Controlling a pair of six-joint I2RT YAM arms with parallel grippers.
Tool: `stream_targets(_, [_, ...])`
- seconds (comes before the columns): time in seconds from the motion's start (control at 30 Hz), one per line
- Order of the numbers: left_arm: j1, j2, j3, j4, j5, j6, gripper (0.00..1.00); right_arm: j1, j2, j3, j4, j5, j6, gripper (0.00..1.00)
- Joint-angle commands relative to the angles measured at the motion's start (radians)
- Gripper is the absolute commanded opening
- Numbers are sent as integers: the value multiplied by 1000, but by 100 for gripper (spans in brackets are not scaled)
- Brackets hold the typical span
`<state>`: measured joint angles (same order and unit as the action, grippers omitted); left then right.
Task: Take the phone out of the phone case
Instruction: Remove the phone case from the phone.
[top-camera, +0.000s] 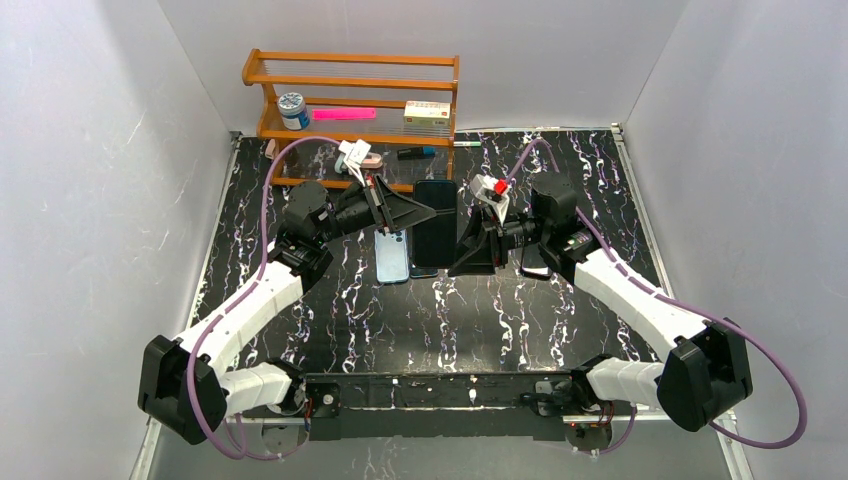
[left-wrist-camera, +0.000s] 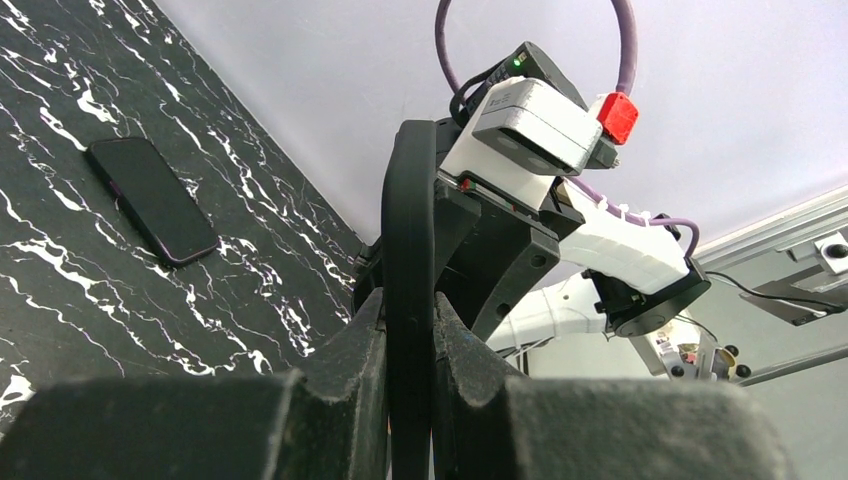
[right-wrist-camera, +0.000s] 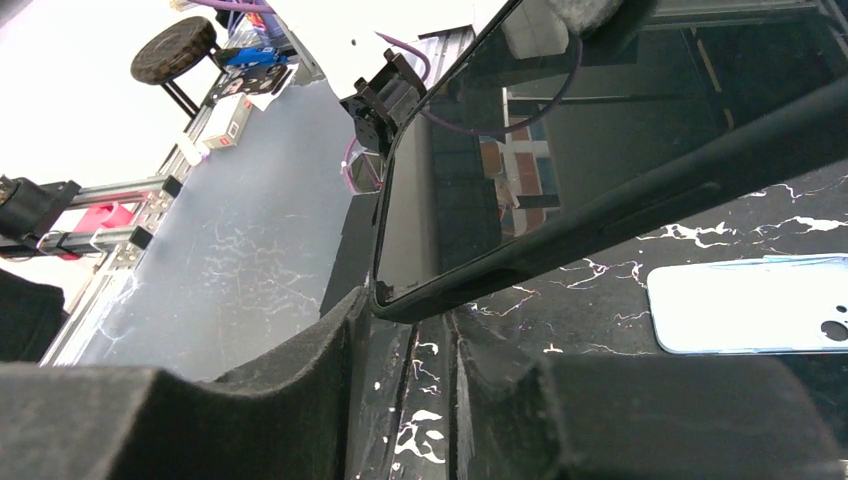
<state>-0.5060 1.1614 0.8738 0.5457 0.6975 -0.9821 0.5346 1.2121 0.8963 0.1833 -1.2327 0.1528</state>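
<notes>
A phone in a black case (top-camera: 435, 222) is held above the middle of the table between both grippers. My left gripper (top-camera: 418, 213) is shut on its left long edge; in the left wrist view the black edge (left-wrist-camera: 410, 200) stands upright, clamped between the fingers (left-wrist-camera: 408, 300). My right gripper (top-camera: 462, 248) is at its right side. In the right wrist view the phone's glass screen (right-wrist-camera: 560, 130) slants across, and its lower corner (right-wrist-camera: 400, 300) sits between the spread fingertips of my right gripper (right-wrist-camera: 405, 322), against the left one.
A light blue phone or case (top-camera: 392, 255) lies back-up on the table left of the held phone and also shows in the right wrist view (right-wrist-camera: 745, 318). A dark phone (left-wrist-camera: 152, 198) lies under the right arm. A wooden rack (top-camera: 350, 95) holding a jar, a pink item and a box stands at the back.
</notes>
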Motion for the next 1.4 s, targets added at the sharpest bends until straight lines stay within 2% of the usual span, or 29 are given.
stream_targets(0.0, [4, -31, 6, 71, 25, -18, 0, 5, -13, 54, 30, 4, -16, 35])
stream_targets(0.17, [4, -23, 14, 71, 34, -42, 0, 5, -3, 74, 15, 9, -47, 19])
stream_targets(0.27, [4, -7, 34, 70, 55, -75, 0, 5, 13, 122, -78, 25, -135, 9])
stream_targets(0.47, [4, 14, 66, 59, 109, -131, 0, 5, 41, 188, -135, 73, -218, 2])
stream_targets(0.77, [4, 47, 73, 50, 178, -227, 0, 38, 91, 302, -328, 213, -421, 1])
stream_targets(1.0, [3, 72, 89, 48, 221, -253, 0, 50, 139, 355, -400, 374, -525, 1])
stream_targets(1.1, [3, 62, 90, 48, 220, -249, 0, 51, 132, 337, -320, 449, -501, 1])
stream_targets(1.27, [4, 26, 70, 56, 193, -235, 0, 51, 81, 247, -132, 567, -337, 2])
stream_targets(1.37, [4, -6, 45, 60, 139, -212, 0, 50, 35, 169, -18, 626, -197, 9])
